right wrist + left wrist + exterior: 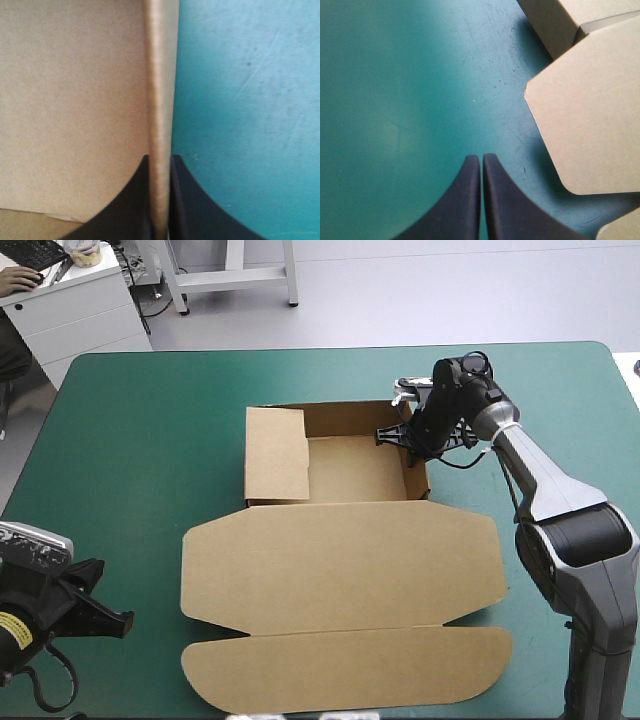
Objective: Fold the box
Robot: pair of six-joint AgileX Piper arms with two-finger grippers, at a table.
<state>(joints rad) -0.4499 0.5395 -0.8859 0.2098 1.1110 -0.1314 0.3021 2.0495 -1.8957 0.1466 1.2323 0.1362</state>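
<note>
Left gripper shut over bare cover, right gripper clamped on the box's right wall.

At the near left corner of the counter (130, 440), the left gripper (481, 158) hangs over the teal-green cover, its black fingers (512, 210) pressed together with nothing between them, the rounded left corner of the lid (590, 115) just beside it to the right. The brown box (340, 570) lies at the middle of the counter. Its open tray (355, 470) is on the far side, with a left flap (277, 455) folded in over the floor. The lid spreads flat toward the near edge and ends in a long rounded flap (345, 668). At the tray's right side, the right gripper (405, 436) comes down from above, its fingers (195, 210) nearly closed on the upright right wall (159, 75), one finger inside the tray and one outside over the cover.
</note>
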